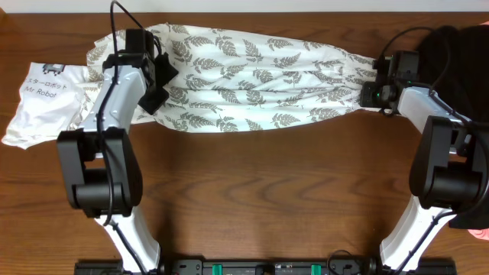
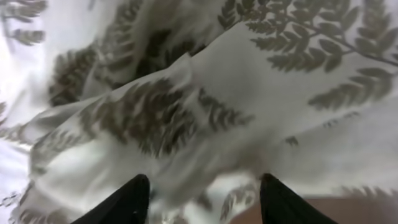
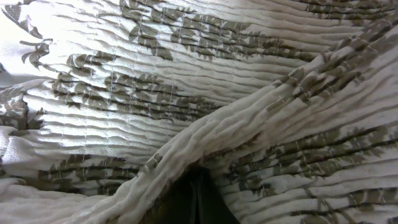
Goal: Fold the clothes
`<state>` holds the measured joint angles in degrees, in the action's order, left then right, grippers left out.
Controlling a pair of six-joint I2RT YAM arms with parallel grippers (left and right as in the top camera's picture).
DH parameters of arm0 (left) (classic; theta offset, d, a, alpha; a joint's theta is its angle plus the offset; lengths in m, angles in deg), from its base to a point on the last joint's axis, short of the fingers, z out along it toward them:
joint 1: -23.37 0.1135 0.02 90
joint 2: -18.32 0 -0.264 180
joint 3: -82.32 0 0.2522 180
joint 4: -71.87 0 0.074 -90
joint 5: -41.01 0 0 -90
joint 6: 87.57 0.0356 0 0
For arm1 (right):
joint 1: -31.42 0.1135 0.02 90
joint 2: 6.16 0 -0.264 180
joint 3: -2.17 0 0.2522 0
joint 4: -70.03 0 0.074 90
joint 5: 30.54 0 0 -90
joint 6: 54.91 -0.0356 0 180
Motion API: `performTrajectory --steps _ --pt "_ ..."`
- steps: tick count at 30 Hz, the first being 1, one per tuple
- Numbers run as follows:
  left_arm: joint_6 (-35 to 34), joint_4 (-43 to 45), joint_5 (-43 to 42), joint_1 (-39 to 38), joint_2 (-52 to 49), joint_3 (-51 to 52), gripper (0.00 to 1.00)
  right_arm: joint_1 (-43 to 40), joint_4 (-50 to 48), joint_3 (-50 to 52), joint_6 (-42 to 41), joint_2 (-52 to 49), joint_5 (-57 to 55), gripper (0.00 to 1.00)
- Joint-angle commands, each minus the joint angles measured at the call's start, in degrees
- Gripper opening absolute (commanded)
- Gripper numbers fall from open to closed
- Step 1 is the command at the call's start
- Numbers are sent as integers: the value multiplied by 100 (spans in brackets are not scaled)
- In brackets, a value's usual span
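Fern-print garment (image 1: 252, 84): spread lengthwise between both pincers.
Left pincer (image 1: 159, 85): open, over its left end.
Right pincer (image 1: 374, 92): clamped on its gathered right end.

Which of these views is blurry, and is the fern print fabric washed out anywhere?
Overhead: sharp and evenly lit, the fern-print garment clear from end to end. Left wrist: soft and blurred, leaf edges smeared, the cloth washed out toward the left edge. Right wrist: sharp, the fine ridges in the cloth crisp, brightest along the top, darkest at the bottom middle.

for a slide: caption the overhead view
Fern-print garment across table, right gripper shut on one end, left gripper at other
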<state>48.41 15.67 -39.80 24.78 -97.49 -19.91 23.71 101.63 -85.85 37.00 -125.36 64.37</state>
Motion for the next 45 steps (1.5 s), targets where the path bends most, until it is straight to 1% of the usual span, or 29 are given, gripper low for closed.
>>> performTrajectory --steps 1,4,7,9,11,16,22,25,30,35,38,39,41,43,45 --pt "74 144 52 24 -144 2 57 -129 225 398 -79 -682 -444 1" --pt "74 431 151 22 -140 0 57 -129 229 398 -79 -682 -446 1" --pt "76 673 507 9 -140 0 57 -136 229 398 -79 -682 -446 1" --pt "184 726 573 7 -140 0 39 -140 229 398 -79 -682 -446 1" --pt "337 719 573 7 -142 0 35 -140 229 398 -79 -682 -446 1" --pt "356 935 568 7 -142 0 34 -140 229 398 -81 -682 -446 1" --pt "350 1576 466 7 -142 0 34 -140 251 398 -79 -682 -446 1" --pt "350 1851 286 9 -142 0 34 -140 245 398 -79 -682 -446 1" --pt "348 2236 -275 17 -173 0 34 -140 232 398 -76 -682 -448 1" --pt "348 2629 -323 17 -358 0 33 -140 225 398 -76 -682 -448 1" --pt "348 2754 -328 17 -494 0 35 -140 227 398 -76 -682 -446 1" --pt "348 2804 -317 17 -509 0 40 -140 229 398 -76 -682 -448 1" --pt "247 2887 -313 15 -457 -39 44 -140 232 398 -76 -682 -448 2" --pt "-205 2887 -319 11 -334 -144 50 -140 232 398 -76 -682 -450 1" --pt "-931 2879 -319 11 -155 -240 60 -140 227 398 -79 -682 -448 2"
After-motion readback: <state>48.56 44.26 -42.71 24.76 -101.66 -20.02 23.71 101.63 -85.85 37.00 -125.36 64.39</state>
